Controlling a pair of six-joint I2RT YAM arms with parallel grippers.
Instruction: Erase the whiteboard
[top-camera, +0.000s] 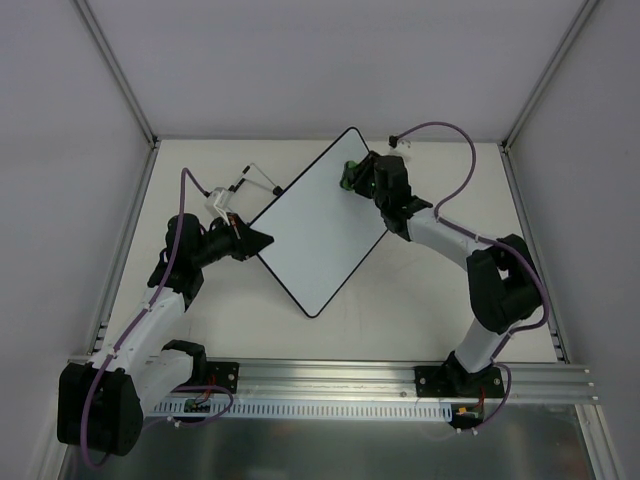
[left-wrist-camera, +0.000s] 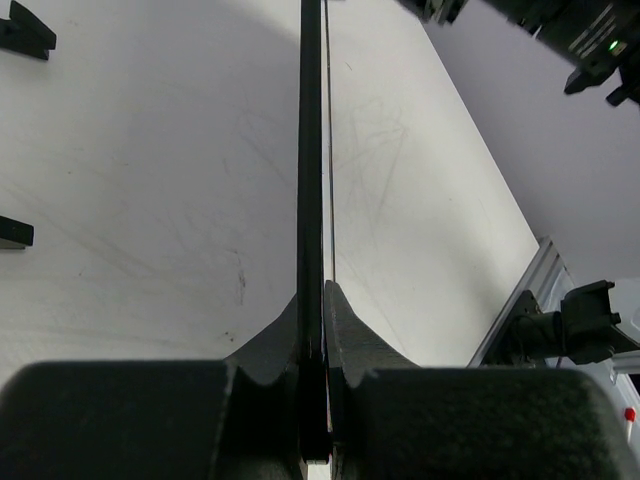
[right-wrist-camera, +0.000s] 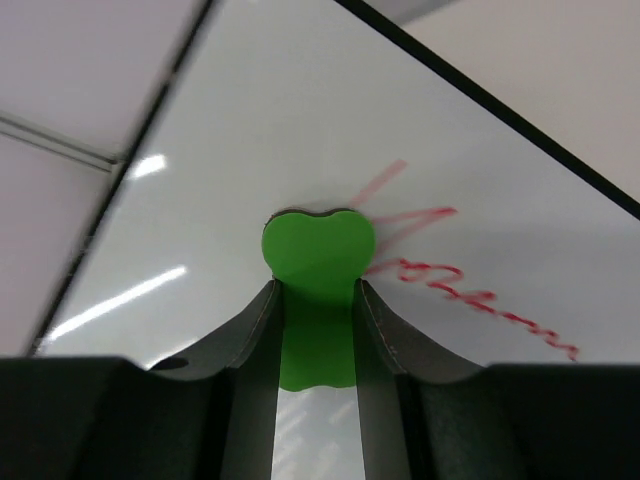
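Held at an angle above the tabletop (top-camera: 400, 310), the whiteboard (top-camera: 320, 225) sits like a diamond in the top view, one corner pointing away from the arm bases and one towards them. Its face looks plain white from above.

The left gripper (top-camera: 264, 238) meets the whiteboard at its left corner. In the left wrist view the whiteboard's black rim (left-wrist-camera: 312, 180) runs edge-on straight up the middle, and the left gripper (left-wrist-camera: 313, 305) has its two jaws pressed against either side of that rim, clamped on it with no gap showing.

The right gripper (top-camera: 352, 176) is over the whiteboard's far corner, just inside the rim. Its jaws are closed on a green eraser (top-camera: 350, 170). From the right wrist view the green eraser (right-wrist-camera: 318, 250) fills the space between the jaws of the right gripper (right-wrist-camera: 318, 295), and its rounded end touches the whiteboard's white face (right-wrist-camera: 230, 130). Red handwriting (right-wrist-camera: 450, 278) starts right beside the eraser's end and trails off across the whiteboard to the right, with a few fainter, smeared red strokes (right-wrist-camera: 385, 185) just above it. The whiteboard's black rim crosses the upper right of that view, beyond the writing.
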